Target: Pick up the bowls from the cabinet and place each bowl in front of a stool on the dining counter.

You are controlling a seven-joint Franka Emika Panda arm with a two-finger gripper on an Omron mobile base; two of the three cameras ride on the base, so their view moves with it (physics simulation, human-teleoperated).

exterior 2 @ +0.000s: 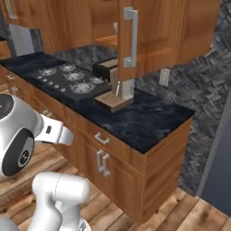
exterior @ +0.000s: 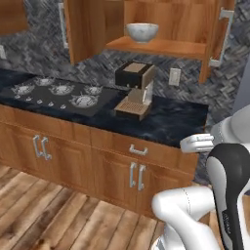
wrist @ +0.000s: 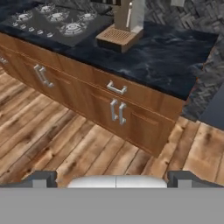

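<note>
The wall cabinet [exterior: 168, 22] hangs open above the counter, its doors swung out to both sides. On its inner shelf [exterior: 161, 47] stands the white-grey marbled bowl [exterior: 142, 32]. The olive-tan bowl is out of view, as are the stools and the dining counter. From the right, one open cabinet door [exterior 2: 130, 38] is seen at a slant with its long silver handle. My gripper [wrist: 116, 180] is closed, its fingertips [wrist: 43, 178] together with nothing between them. It hangs low and well back from the cabinet, facing the lower drawer fronts.
A coffee machine [exterior: 134, 88] stands on the black stone counter [exterior: 171, 122] right under the open cabinet. A gas hob [exterior: 58, 93] lies to its left. Lower cabinets with short handles [wrist: 117, 111] sit below, over a wood floor [wrist: 52, 144].
</note>
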